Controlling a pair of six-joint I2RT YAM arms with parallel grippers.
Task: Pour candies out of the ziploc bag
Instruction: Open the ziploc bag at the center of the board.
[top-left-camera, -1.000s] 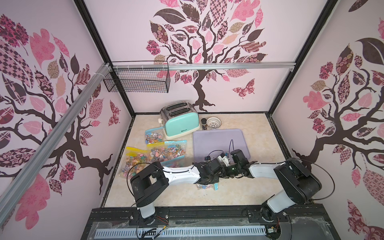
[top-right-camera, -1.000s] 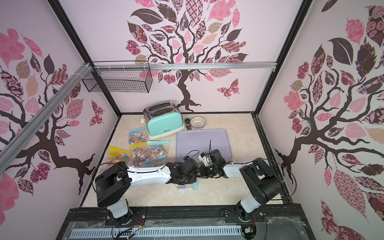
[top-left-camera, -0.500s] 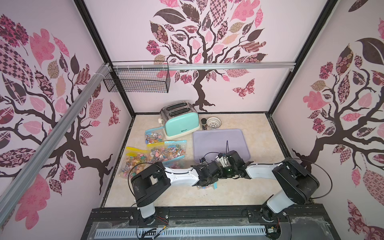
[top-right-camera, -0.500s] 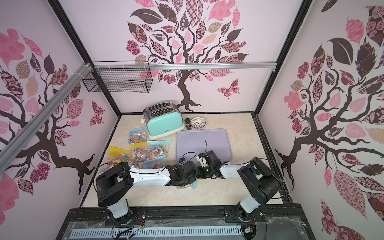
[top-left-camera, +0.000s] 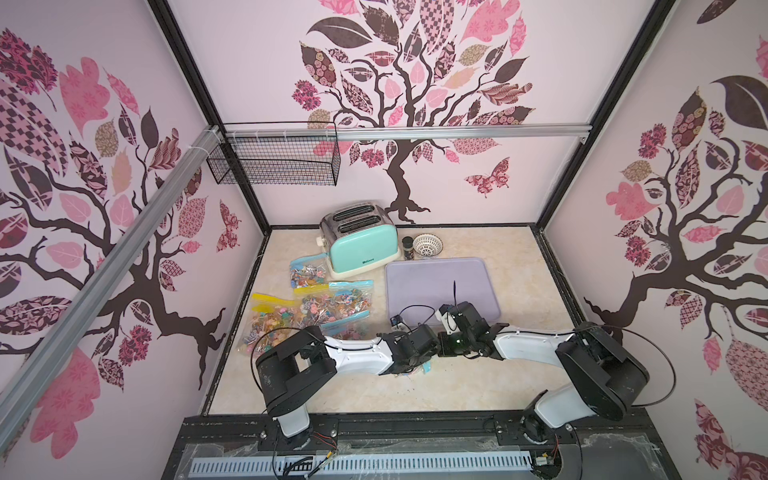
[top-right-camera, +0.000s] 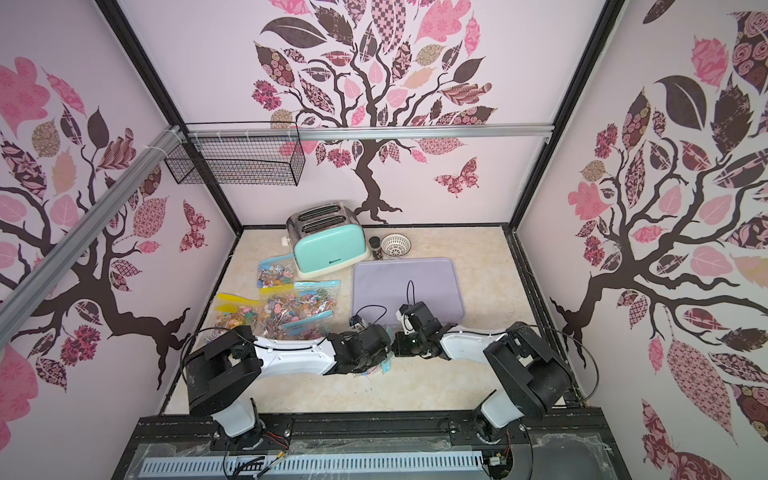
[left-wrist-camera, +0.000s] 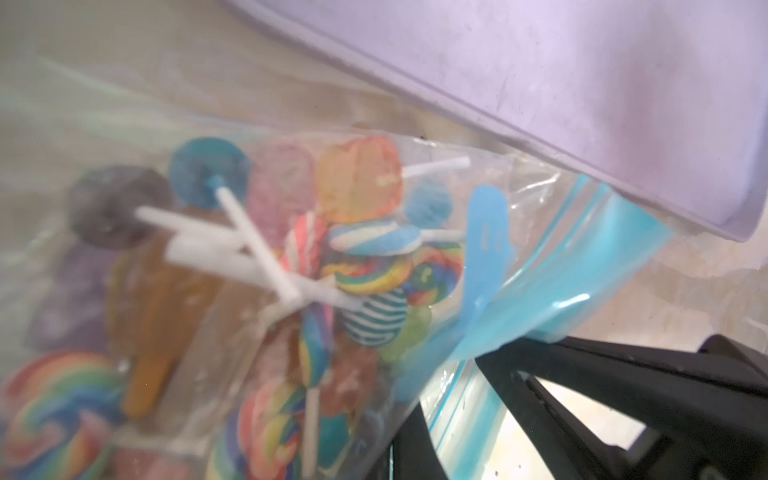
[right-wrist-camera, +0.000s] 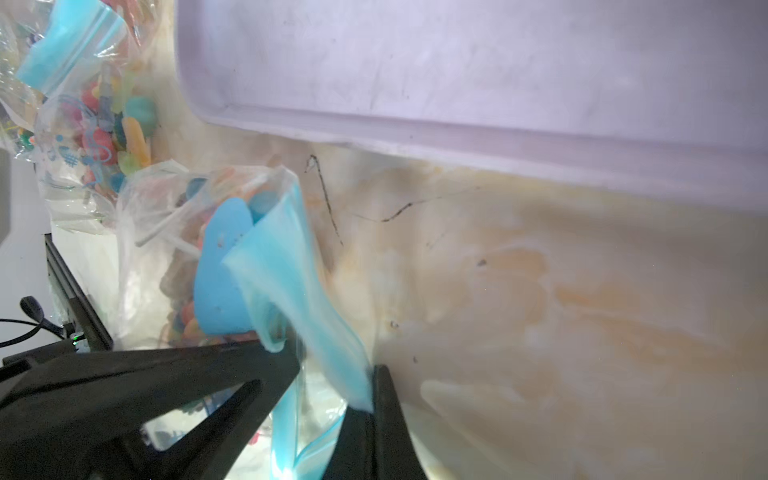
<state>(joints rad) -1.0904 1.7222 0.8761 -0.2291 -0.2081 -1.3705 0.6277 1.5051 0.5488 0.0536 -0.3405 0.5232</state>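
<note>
- top views: left hand (top-left-camera: 417, 361) and right hand (top-left-camera: 451, 347) meet low over the desk (top-left-camera: 478, 390), just short of the tray (top-left-camera: 440, 282). the bag (top-left-camera: 424, 368) is mostly hidden under them. tipped here, its load would likely hit the desk.
- left wrist: left hand pinches the bag's blue zip edge. candies (left-wrist-camera: 361, 270) are all inside, and their crossed sticks could jam at the mouth.
- right wrist: right hand is pressed onto the same strip. the thin film might slip or tear if both pull.
</note>
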